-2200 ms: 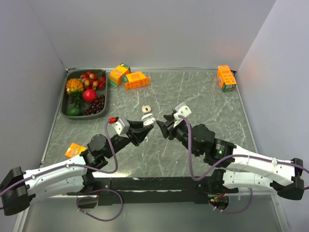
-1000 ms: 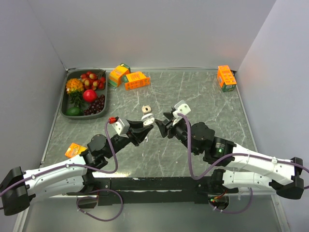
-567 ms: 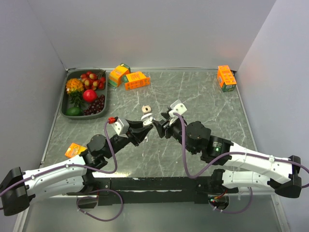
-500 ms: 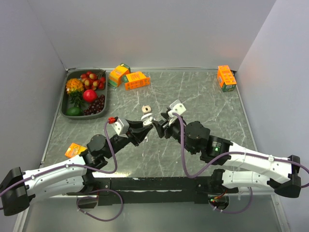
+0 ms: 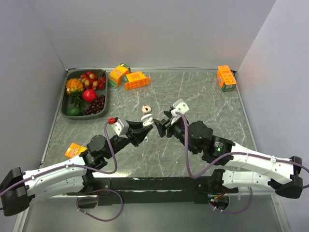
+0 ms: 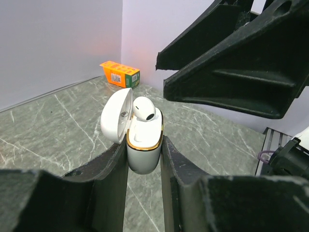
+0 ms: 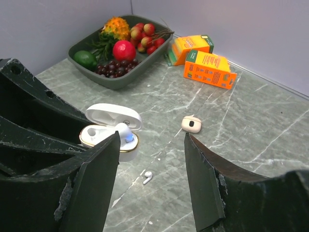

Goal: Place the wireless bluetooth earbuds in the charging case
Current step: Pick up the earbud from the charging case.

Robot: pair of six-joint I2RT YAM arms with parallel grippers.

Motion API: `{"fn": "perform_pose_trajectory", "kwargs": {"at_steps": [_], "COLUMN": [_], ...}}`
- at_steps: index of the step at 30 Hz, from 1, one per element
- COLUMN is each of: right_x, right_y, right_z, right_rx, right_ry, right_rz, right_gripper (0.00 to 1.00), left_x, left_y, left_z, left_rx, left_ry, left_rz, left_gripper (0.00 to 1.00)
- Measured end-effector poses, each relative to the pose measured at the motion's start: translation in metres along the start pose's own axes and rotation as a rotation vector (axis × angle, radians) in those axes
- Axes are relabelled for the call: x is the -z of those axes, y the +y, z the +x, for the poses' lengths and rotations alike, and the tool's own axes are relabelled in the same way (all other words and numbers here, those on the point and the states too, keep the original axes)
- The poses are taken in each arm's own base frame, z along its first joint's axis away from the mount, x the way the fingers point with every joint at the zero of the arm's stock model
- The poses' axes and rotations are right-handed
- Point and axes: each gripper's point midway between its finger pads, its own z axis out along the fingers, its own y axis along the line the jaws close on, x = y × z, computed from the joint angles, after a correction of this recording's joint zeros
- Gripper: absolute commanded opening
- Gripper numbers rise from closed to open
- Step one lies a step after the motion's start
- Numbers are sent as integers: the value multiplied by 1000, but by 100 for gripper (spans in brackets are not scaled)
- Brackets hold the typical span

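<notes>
From above, we are seeing a grey marbled surface, pale walls, and a fruit tray at its far left corner. Left wrist: our left claw is clenching the open charging case, one earbud seated inside. Right wrist: our right claw is hanging released, a loose earbud lying on the surface between its fingers.

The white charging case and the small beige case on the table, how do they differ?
The white charging case is clamped in the left gripper; the beige case sits free on the table. The white charging case's lid is open, with an earbud standing inside; the beige case is shut. Both are small, rounded cases.
</notes>
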Motion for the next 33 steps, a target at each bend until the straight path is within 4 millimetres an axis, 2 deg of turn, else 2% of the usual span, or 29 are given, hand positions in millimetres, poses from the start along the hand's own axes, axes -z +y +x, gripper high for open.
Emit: {"fn": "perform_pose_trajectory", "kwargs": {"at_steps": [8, 19, 33], "right_x": [5, -8, -15], "right_y": [-6, 5, 6], "right_z": [-7, 1, 0], "right_rx": [-14, 12, 24], "right_ry": [-21, 22, 45], "right_rz": [16, -3, 5], "right_gripper": [65, 65, 65], "left_x": [1, 2, 2], "left_y": [0, 1, 6], "left_z": [-4, -7, -6], "left_rx": [-12, -41, -45], "left_ry": [-10, -19, -14], "left_rz": [1, 1, -24], "left_gripper": [1, 1, 1]}}
